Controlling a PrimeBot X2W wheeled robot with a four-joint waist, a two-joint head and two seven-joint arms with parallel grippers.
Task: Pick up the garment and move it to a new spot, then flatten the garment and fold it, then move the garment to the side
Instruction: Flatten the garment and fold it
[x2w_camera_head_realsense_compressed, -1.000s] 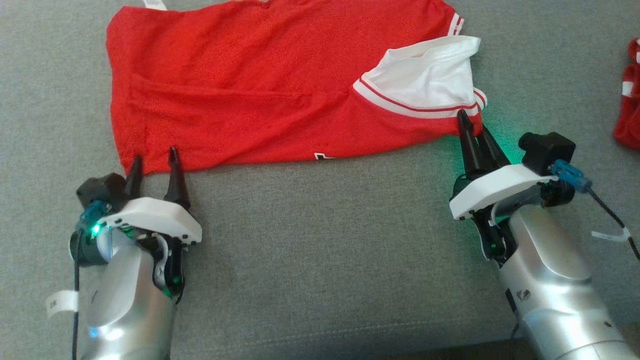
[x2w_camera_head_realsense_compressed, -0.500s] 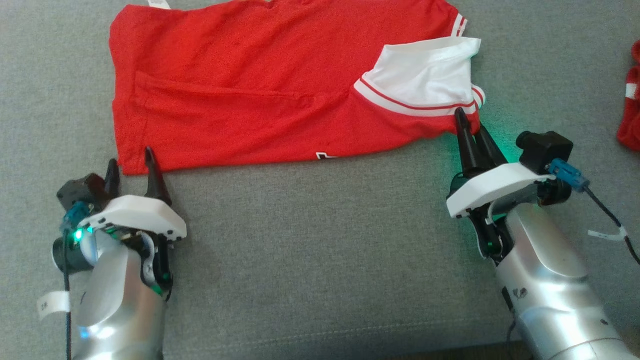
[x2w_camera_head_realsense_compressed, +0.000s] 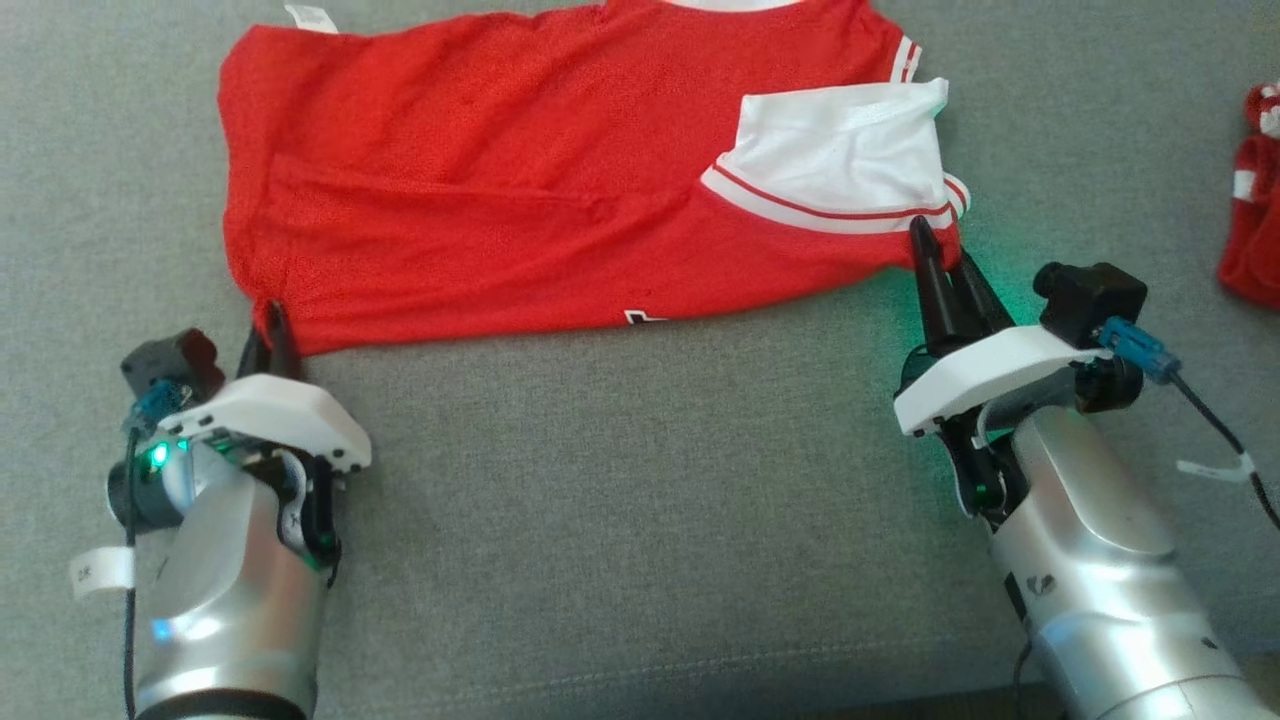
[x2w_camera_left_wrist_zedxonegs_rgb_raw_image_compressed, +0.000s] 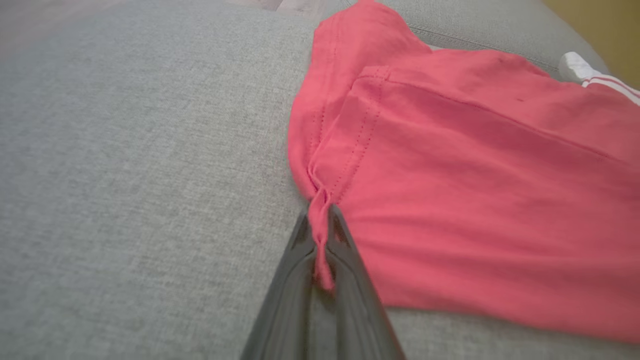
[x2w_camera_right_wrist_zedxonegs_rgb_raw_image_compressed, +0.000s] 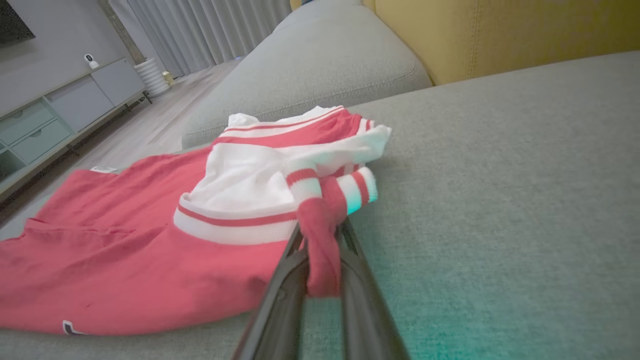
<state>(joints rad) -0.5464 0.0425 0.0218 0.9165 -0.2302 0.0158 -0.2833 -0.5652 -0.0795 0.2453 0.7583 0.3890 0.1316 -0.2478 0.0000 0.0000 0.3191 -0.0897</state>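
Red garment is lying spread and lightly creased on the grey cushion; its white, red-striped sleeve is resting folded over the right end; both near corners are lying pinched into narrow twists

At the left gripper the garment is thin, matt red knit (ribbed white trim by the right gripper). Beneath both, the cushion is coarse, matt grey weave.
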